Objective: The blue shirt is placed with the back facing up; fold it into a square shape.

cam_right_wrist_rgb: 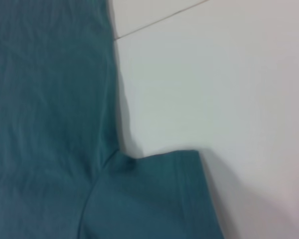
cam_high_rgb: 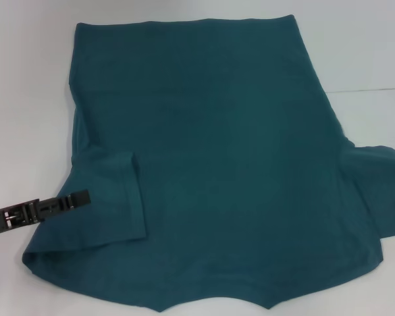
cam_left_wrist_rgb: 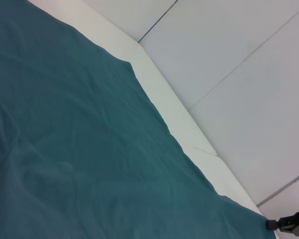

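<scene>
The blue shirt (cam_high_rgb: 230, 164) lies spread flat on the white table (cam_high_rgb: 26, 79), hem at the far side and collar edge toward me. Its left sleeve (cam_high_rgb: 112, 204) is folded inward over the body. Its right sleeve (cam_high_rgb: 375, 191) still sticks out sideways and also shows in the right wrist view (cam_right_wrist_rgb: 154, 199). My left gripper (cam_high_rgb: 82, 197) reaches in from the left, its tip over the folded sleeve. My right arm is outside the head view. In the left wrist view, a small black part (cam_left_wrist_rgb: 291, 222) at the shirt's edge looks like my right gripper.
White tabletop (cam_right_wrist_rgb: 214, 74) surrounds the shirt, with a thin seam line (cam_high_rgb: 368, 89) at the right. The left wrist view shows the table's pale edge (cam_left_wrist_rgb: 169, 94) past the shirt (cam_left_wrist_rgb: 79, 149), and grey floor tiles beyond it.
</scene>
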Controlling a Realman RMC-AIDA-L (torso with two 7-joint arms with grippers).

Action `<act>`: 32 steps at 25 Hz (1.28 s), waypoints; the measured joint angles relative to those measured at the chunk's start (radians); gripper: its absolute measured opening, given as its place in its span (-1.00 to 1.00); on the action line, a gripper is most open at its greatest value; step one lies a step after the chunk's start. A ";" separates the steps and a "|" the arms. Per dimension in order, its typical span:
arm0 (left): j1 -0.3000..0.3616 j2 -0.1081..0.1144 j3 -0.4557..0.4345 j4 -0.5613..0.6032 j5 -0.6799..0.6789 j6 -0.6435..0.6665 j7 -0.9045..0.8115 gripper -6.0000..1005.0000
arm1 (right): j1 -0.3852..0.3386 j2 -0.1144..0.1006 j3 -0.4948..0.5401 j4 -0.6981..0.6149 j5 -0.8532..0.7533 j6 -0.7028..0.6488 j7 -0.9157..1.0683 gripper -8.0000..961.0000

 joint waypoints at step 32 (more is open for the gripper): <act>0.000 -0.002 -0.026 0.000 -0.002 -0.017 0.000 0.19 | 0.261 0.079 -0.099 0.031 0.026 -0.132 0.012 -0.86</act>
